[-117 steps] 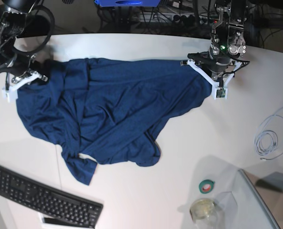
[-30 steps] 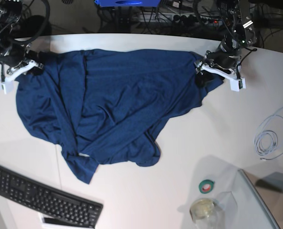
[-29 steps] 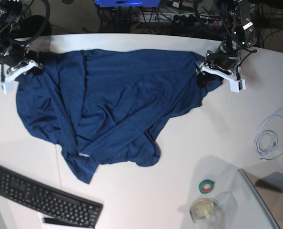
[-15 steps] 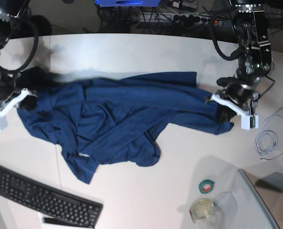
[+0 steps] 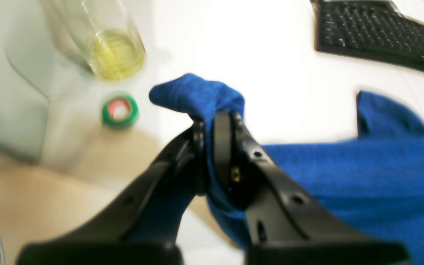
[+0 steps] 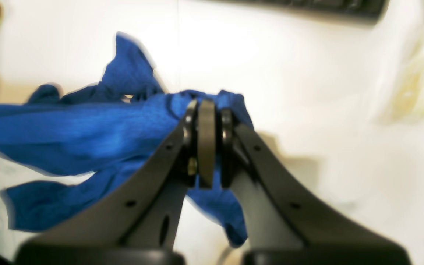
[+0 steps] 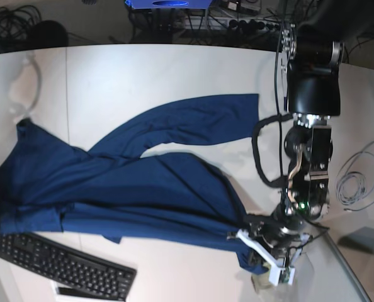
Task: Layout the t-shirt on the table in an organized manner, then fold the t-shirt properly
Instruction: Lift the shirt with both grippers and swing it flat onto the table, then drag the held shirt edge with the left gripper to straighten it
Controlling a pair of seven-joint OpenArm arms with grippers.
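My left gripper (image 5: 217, 121) is clamped on a bunched fold of the navy t-shirt (image 7: 130, 182), lower right of the base view. My right gripper (image 6: 206, 110) is pinched shut on another edge, off the left edge there. The shirt stretches between them across the white table (image 7: 162, 69), above the black keyboard (image 7: 61, 264).

Navy-blue t-shirt (image 7: 130, 189), plain knit, stretched in a long band across the near half of the white table (image 7: 162, 69). One end is bunched near the table's front edge on the base view's right, the other at its left edge. One loose part extends flat toward the far side.
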